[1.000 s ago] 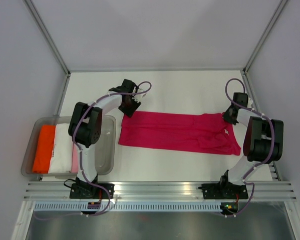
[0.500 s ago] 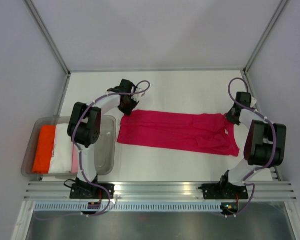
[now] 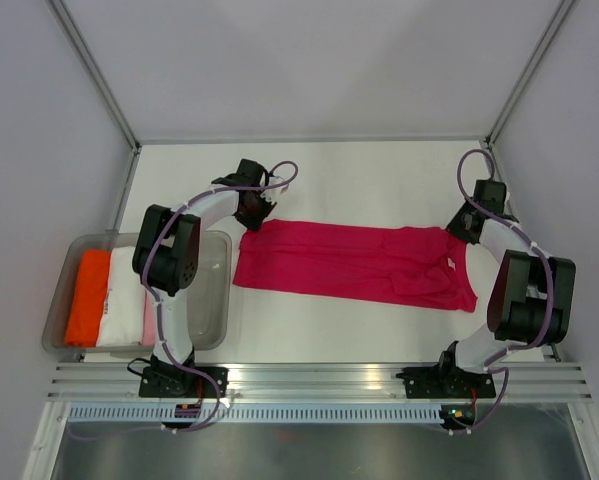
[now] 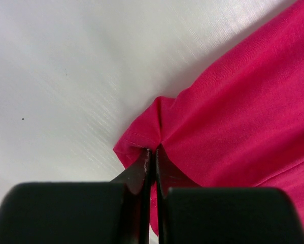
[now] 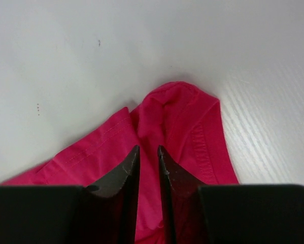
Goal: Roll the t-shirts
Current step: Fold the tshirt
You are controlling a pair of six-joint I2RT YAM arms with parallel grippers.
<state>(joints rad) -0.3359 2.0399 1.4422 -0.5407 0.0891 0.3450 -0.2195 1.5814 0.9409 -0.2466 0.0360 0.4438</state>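
Observation:
The magenta-red t-shirt [image 3: 359, 262] lies flat as a long folded strip across the middle of the table. My left gripper [image 3: 253, 218] is at its far left corner and, in the left wrist view, my left gripper [image 4: 152, 150] is shut on that corner of the t-shirt [image 4: 243, 101]. My right gripper [image 3: 460, 228] is at the far right corner. In the right wrist view my right gripper [image 5: 147, 148] has its jaws open to a narrow gap just above the t-shirt [image 5: 177, 112]. The orange [image 3: 87, 295], white [image 3: 127, 295] and pale pink [image 3: 150, 322] t-shirts lie folded in a bin.
A clear plastic bin [image 3: 219, 242] stands at the left edge of the table beside the left arm. Grey walls with metal frame posts close in the table on the left, far and right sides. A metal rail runs along the near edge.
The right gripper has risen slightly, each gripper still at its corner. The t-shirt's far edge is pulled straighter and the strip has slid a little to the left.

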